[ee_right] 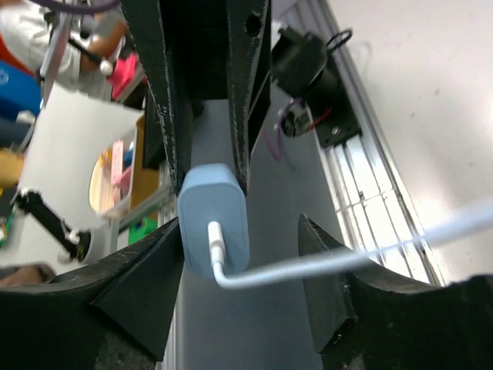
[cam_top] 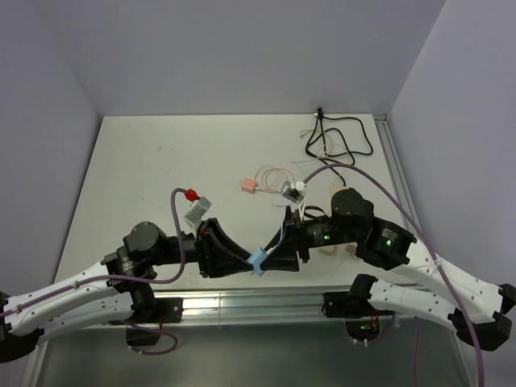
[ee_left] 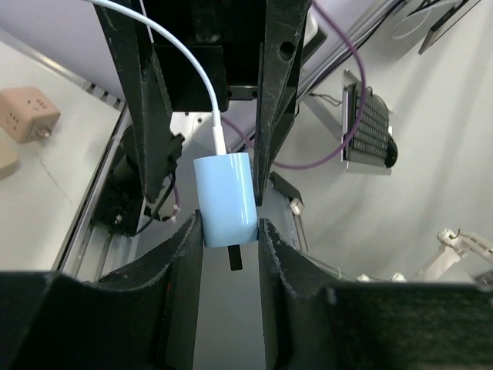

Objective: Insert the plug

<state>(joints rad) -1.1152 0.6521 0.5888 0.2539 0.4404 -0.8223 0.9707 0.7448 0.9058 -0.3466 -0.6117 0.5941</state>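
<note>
1. Left wrist view shows the left gripper (ee_left: 229, 222) closed on the lower end of the blue plug (ee_left: 225, 196). A finger presses each flat side, so the body is pinned and its dark prong (ee_left: 235, 258) sticks out free below them.
2. The right gripper (ee_right: 239, 227) stands wide apart around the cable end of the plug. One finger lies against the plug's side and the other is well clear, so it grips nothing. My reading is that it is placed either to take the plug over or to steady it.
3. The white cable (ee_left: 216, 127) leaves the plug at the end away from the prong, which keeps it out of the left gripper's clamp.
4. The plug is held in the air, on the arms' side of the tan block (cam_top: 247, 185) and well apart from it. The tan block lies on the table (cam_top: 161, 161). It has small holes in its face and may be the socket, but that is a guess.
5. Several things are hard to tell:
   - The prong's shape is unclear, since only a short dark stub shows.
   - The right finger may truly press on the plug or merely sit beside it.
   - The cable runs toward a small white piece (cam_top: 295, 191) just right of the tan block, but the join is too small to read.
6. From the top view, the grippers cover part of the plug but its blue body shows plainly between them.
</note>
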